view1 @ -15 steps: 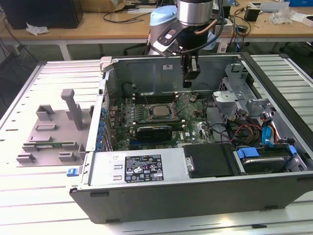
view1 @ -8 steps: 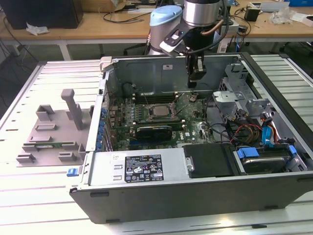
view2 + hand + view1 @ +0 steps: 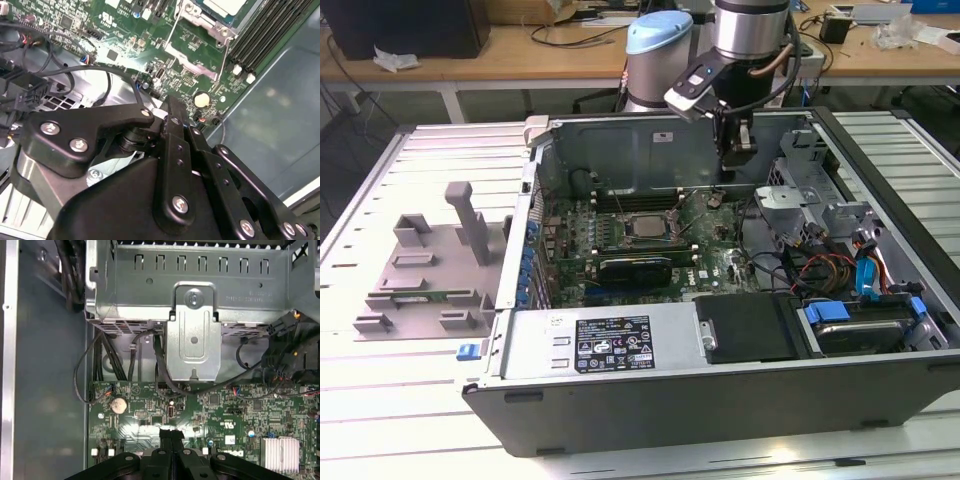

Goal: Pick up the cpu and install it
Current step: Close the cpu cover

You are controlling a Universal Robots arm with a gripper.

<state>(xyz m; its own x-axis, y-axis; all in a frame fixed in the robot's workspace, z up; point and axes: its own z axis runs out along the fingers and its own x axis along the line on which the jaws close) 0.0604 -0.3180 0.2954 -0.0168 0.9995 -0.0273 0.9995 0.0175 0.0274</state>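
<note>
A: Exterior view first. Locating the hand (image 3: 734,168)?
B: Hanging inside the open computer case (image 3: 620,400), above the motherboard (image 3: 715,250), close to the far wall.
A: And the cpu (image 3: 642,225)?
B: Lying flat in the socket mid-board, silvery top up. Well apart from the hand, toward the exterior view's left of it. Black expansion card (image 3: 635,268) just beside, nearer the camera. Grey fixture tray (image 3: 420,270) outside the case, on the slatted tabletop (image 3: 380,420).
A: Second wrist view?
B: Showing the hand (image 3: 172,106) closed right up, fingers (image 3: 175,135) pressed together, gripping nothing. Catching the cpu (image 3: 227,6) too, seated in the socket, next to the memory slots (image 3: 265,35). Coin cell (image 3: 201,99) near the fingertips; cannot tell about contact.
A: First wrist view?
B: Same read: hand (image 3: 171,432) fully closed, empty, poised over green board. Coin cell (image 3: 118,405) off to one side, finned heatsink (image 3: 281,455) to the other. Metal bracket (image 3: 194,340) and drive cage (image 3: 200,270) beyond, black cables (image 3: 100,365) trailing down onto the board.
</note>
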